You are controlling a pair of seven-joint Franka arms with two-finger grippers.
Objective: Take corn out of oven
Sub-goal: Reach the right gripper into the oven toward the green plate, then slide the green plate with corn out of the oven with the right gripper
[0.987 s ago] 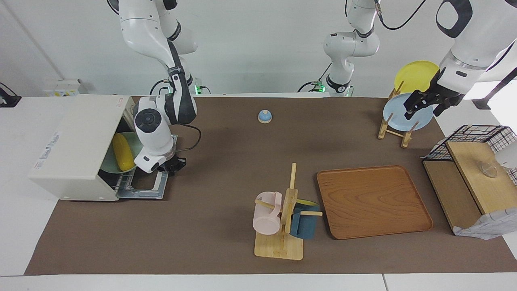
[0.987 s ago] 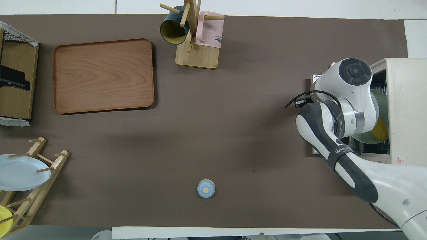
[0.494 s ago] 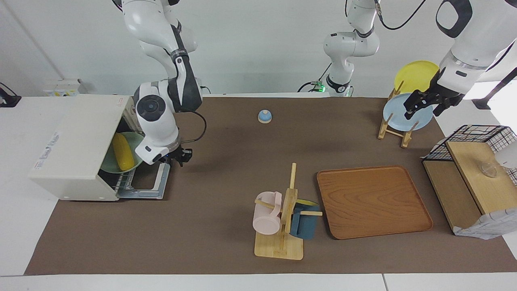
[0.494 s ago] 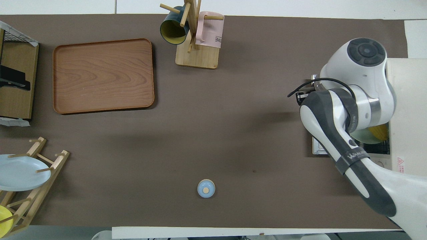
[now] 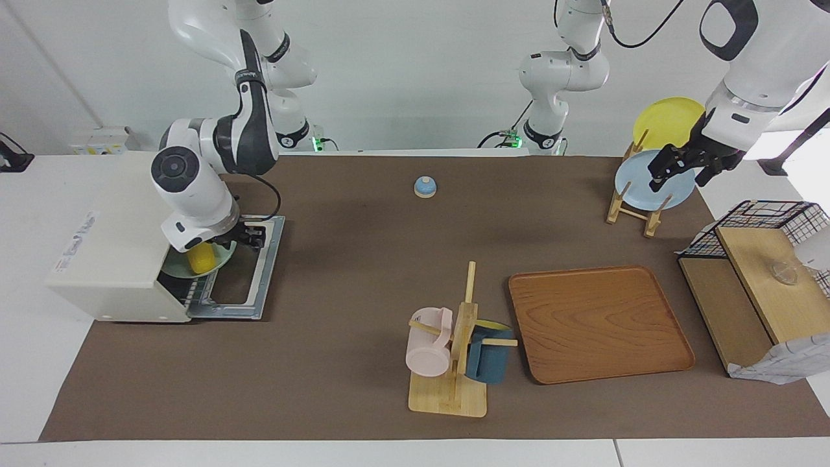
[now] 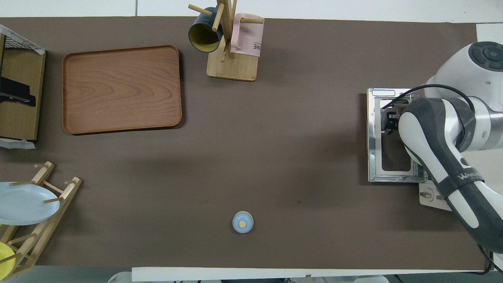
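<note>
A matte brown mat (image 5: 363,259) covers the table, and on it the boxy white oven (image 5: 110,259) sits at the right arm's end, its door (image 5: 249,272) folded down flat, a metal frame around a dark pane. Near the middle lies a rectangular wooden tray (image 5: 600,322) with rounded corners and visible grain. At the left arm's end stands a black wire basket (image 5: 758,217) with a pale wooden board inside. A slatted wooden plate rack (image 5: 632,207) holds a round pale blue plate (image 5: 652,185) and a round yellow plate (image 5: 668,120). A wooden mug tree (image 5: 457,350) carries a pink mug (image 5: 429,340) and a dark blue mug (image 5: 487,360). Just inside the oven's mouth, a shallow green plate (image 5: 175,267) bears the glossy yellow corn (image 5: 201,258), only its blunt end showing below the arm. The right gripper (image 5: 249,235) hangs over the open door just beside the corn; whether its fingers are parted cannot be told. The left gripper (image 5: 681,165) hangs high beside the plate rack, waiting, its dark fingers spread apart. A small blue domed bell (image 5: 425,187) sits near the robots.
</note>
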